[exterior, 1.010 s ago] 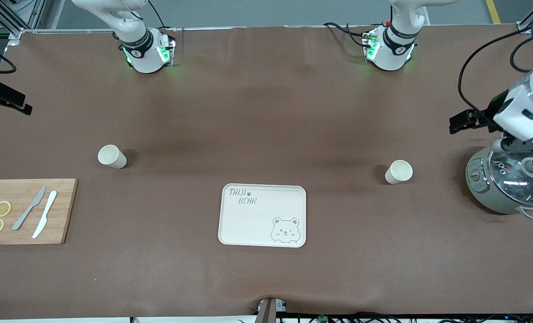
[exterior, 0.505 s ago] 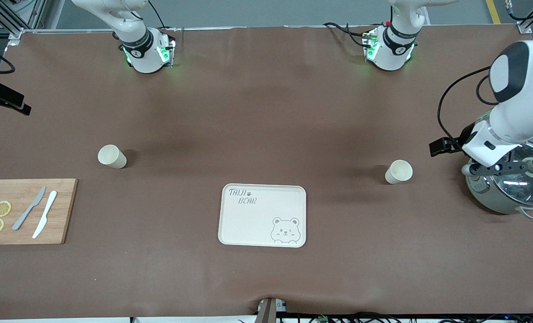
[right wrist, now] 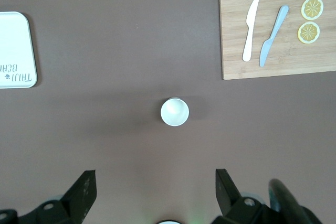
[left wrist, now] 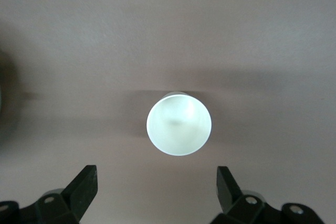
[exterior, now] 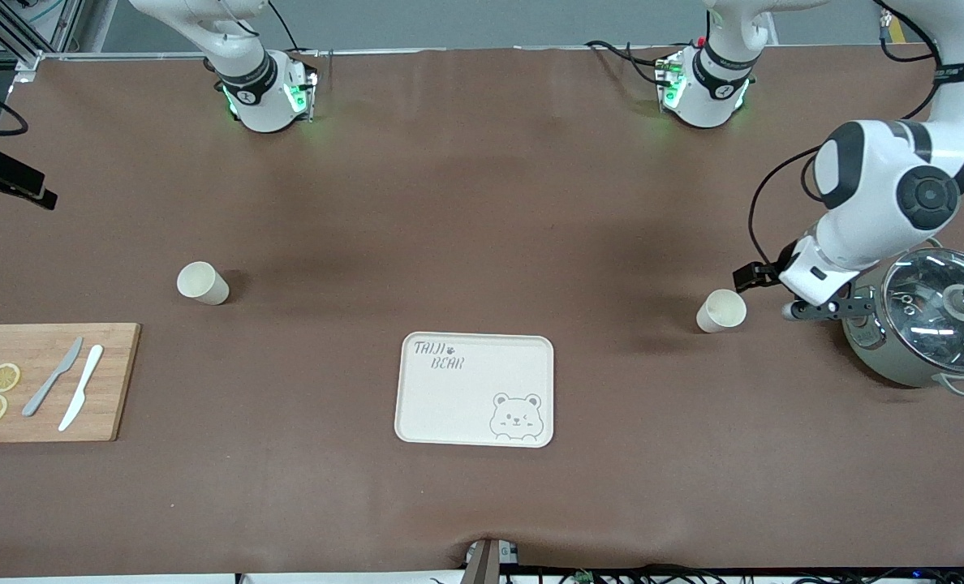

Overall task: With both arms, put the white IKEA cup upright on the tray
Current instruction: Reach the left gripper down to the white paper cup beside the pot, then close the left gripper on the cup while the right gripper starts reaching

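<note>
While the brown tabletop (exterior: 482,203) lies smooth under both arms, the left claw (left wrist: 157,195) hangs wide open over one white cup (exterior: 720,311) toward the left arm's end. The right claw (right wrist: 155,195) hangs wide open over the other cup (right wrist: 174,112). The tray (exterior: 449,397) lies between the cups, nearer the front camera.

Two glossy white jointed arms are showing black joint bands. The left arm (exterior: 880,203) is carrying a round black cap on its elbow, and a thin black cable is looping beside its wrist. Both bases are glowing green. Each wrist view is showing matte black wedge-shaped fingers (left wrist: 84,184) spread wide, with silver screws just below them.
</note>
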Controlling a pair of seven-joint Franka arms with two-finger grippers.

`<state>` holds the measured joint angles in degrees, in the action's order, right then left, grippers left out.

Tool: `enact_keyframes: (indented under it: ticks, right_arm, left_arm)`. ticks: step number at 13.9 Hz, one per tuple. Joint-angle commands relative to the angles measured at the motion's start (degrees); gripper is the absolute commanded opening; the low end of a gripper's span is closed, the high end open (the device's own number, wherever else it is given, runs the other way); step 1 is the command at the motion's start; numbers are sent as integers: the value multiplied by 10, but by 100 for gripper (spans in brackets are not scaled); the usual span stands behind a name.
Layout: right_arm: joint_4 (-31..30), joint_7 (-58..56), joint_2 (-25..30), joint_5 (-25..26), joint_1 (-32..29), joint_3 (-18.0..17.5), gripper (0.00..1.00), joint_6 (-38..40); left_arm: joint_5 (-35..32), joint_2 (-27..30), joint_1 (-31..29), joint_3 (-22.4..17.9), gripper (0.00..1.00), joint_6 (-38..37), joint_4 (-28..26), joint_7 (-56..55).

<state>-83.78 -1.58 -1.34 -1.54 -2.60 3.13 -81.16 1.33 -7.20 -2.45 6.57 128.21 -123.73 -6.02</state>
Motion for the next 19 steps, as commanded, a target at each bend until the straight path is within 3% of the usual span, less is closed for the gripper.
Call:
enact_keyframes:
  ticks: [1, 6, 14, 16, 19]
  right_arm:
    - [-1, -2, 0, -11, -11, -5, 100, -2]
    - [-1, -3, -2, -11, -11, -4, 100, -1]
    - [-1, -2, -4, -11, -10, -4, 100, -2]
    - [-1, -2, -5, -11, -10, -4, 100, -2]
    - [-2, -2, -17, -10, -12, -4, 100, -1]
  left_arm:
    - [10, -16, -5, 5, 100, 47, -24, -4]
    - [11, -71, -6, 4, 86, 122, -32, -5]
    - [11, -106, -22, 5, 59, 148, -27, -3]
    - [11, -106, -21, 5, 41, 147, -27, -3]
    - [12, -106, -19, 6, 5, 147, -26, -1]
